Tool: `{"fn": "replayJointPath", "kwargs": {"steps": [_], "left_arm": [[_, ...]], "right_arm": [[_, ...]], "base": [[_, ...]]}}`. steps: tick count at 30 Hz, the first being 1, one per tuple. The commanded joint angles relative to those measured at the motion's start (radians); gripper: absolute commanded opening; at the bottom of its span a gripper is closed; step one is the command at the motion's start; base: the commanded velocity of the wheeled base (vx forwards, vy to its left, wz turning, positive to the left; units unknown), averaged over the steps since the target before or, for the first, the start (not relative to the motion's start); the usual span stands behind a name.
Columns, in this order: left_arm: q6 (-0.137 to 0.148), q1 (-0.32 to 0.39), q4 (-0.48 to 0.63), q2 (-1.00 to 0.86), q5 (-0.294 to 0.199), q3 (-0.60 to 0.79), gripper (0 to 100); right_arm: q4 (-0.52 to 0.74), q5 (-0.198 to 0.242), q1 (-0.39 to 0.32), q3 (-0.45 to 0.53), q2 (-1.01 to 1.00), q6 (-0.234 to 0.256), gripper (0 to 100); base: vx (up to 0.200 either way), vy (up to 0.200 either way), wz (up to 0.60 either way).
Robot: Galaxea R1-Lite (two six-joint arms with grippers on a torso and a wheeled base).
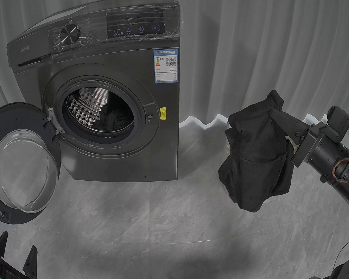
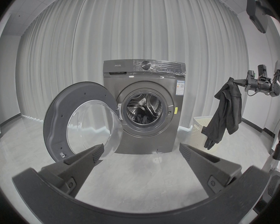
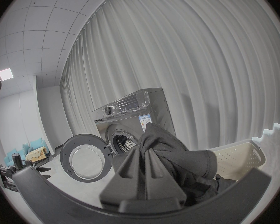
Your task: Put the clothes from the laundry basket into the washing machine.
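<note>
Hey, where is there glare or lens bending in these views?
Head view: light glints off the plastic film atop the grey front-loading washing machine and off its steel drum. Left and right wrist views: the pleated white curtain bows strongly outward, fisheye-style.

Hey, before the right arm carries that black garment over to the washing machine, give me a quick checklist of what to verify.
1. Grip: right gripper fingers shut on the black garment: ok.
2. Access: washing machine door swung wide open: ok.
3. Target: drum opening unblocked, dark clothes lying low inside: ok.
4. Other arm: left gripper open, low, off the carry path: ok.
5. Snagging: garment's hanging end clear of the laundry basket: cannot tell.
</note>
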Motion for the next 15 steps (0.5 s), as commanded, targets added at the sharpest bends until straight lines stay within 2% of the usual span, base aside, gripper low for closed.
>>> {"fn": "replayJointPath", "kwargs": {"steps": [1, 15], "left_arm": [[-0.001, 0.001, 0.000, -0.016, 0.001, 0.016, 100], [-0.001, 0.001, 0.000, -0.016, 0.001, 0.016, 100]], "right_arm": [[0.000, 0.000, 0.001, 0.000, 0.002, 0.001, 0], [0.001, 0.000, 0.001, 0.002, 0.004, 0.001, 0]], "base": [[0.000, 0.200, 0.00], [0.000, 0.200, 0.00]]}}
